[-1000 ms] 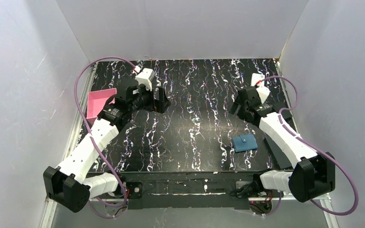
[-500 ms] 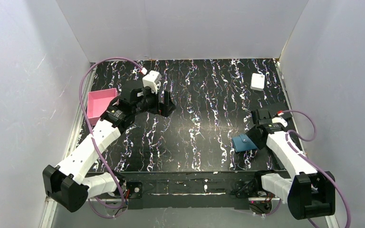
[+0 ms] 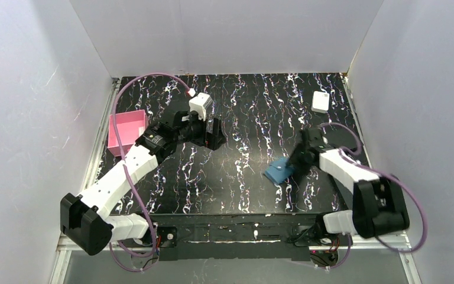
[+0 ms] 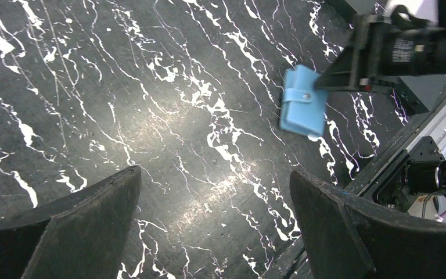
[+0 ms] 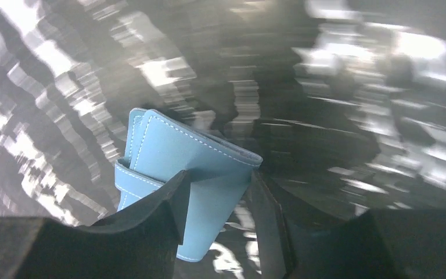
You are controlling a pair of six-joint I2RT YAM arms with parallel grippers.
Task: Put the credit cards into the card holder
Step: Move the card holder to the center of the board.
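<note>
The small teal-blue folding card holder (image 3: 275,171) is sitting closed in the front right part of the black, white-veined worktop (image 3: 242,118), between the two arms and nearer the right one. Pale stitching is running along its edges, and a narrow strap with a round snap is wrapping over its face in the left wrist view (image 4: 303,108). The right tool (image 3: 290,165) is gripping it by one short end, with a dark finger pressing on either side of the soft cover (image 5: 174,152). Seen from above, its long axis is lying on a diagonal, the free end pointing forward and to the left, toward the middle of the worktop's front edge, and the held end pointing back toward the right arm. Whether the free end is resting on the worktop or hanging just above it cannot be told. The left tool (image 3: 215,136) is hovering over the middle of the worktop with its fingers (image 4: 87,224) spread wide and holding nothing. A pink square tray (image 3: 124,129) is lying near the left wall, and a white box (image 3: 320,102) is resting at the far right.
</note>
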